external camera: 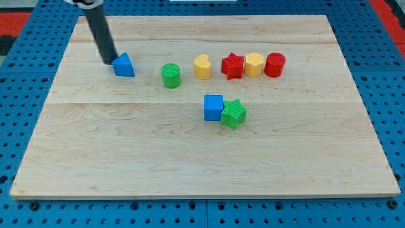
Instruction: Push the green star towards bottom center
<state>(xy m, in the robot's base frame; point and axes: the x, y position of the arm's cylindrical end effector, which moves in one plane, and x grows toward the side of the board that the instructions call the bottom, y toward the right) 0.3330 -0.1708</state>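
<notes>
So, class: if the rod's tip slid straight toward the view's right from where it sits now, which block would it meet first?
The blue triangular block. My tip sits right at its left side, seemingly touching it. Further along that line stands the green cylinder, though depth is hard to judge.

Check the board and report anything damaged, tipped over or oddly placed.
Nothing looks damaged or tipped over. Only oddity: the green star sits jammed against the blue cube, touching it. My tip is far off at the view's upper left, beside the blue triangular block.
</notes>
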